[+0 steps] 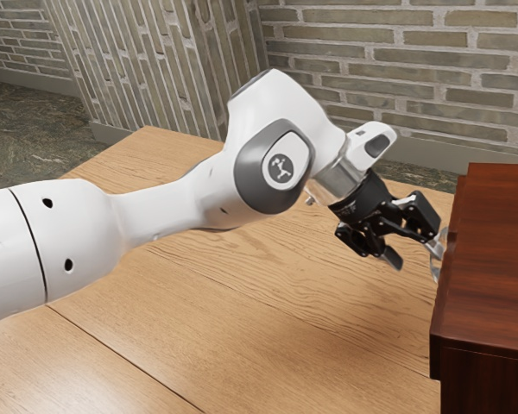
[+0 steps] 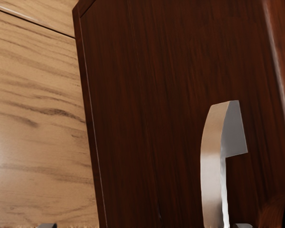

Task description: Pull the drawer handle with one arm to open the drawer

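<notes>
**Entry: arm at drawer handle, pincer open**

Item 1. Table [image 1: 242,310]: pale wood planks. It carried the items below.

Item 2. Drawer cabinet [image 1: 488,259]: dark red-brown wood, standing on the table at the edge toward the exterior view's right. In the wrist view its front panel [image 2: 156,118] showed close up, with bare tabletop [image 2: 33,118] beside it. The drawer stood shut.

Item 3. Drawer handle [image 1: 438,254]: a curved silver strip mounted on the cabinet face that met the arm. In the wrist view the handle [image 2: 217,166] stood out from the panel, right in front of the hand.

Item 4. Arm [image 1: 198,190]: white with grey joints, reaching across the table from the exterior view's left.

Item 5. Gripper [image 1: 412,240]: black, two fingers spread apart and clamping nothing. Its fingertips were just beside the handle; contact could not be confirmed.

Item 6. Brick wall [image 1: 397,52]: behind the table.
</notes>
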`<state>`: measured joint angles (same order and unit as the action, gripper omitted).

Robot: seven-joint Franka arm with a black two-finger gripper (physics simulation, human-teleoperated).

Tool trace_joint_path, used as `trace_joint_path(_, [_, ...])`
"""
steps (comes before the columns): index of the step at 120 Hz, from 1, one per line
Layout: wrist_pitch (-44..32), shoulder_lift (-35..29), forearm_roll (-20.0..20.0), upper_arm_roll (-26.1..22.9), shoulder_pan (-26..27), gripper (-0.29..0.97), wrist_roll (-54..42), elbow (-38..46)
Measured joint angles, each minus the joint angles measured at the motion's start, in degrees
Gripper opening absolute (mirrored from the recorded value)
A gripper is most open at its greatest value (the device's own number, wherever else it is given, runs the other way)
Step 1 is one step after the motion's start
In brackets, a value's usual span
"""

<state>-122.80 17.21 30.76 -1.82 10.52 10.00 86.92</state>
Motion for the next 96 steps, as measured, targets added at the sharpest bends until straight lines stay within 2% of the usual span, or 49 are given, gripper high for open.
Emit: trace_joint_path(96, [-0.15, -7.19, 0.56, 2.66, -0.90, 0.37, -0.14, 8.70])
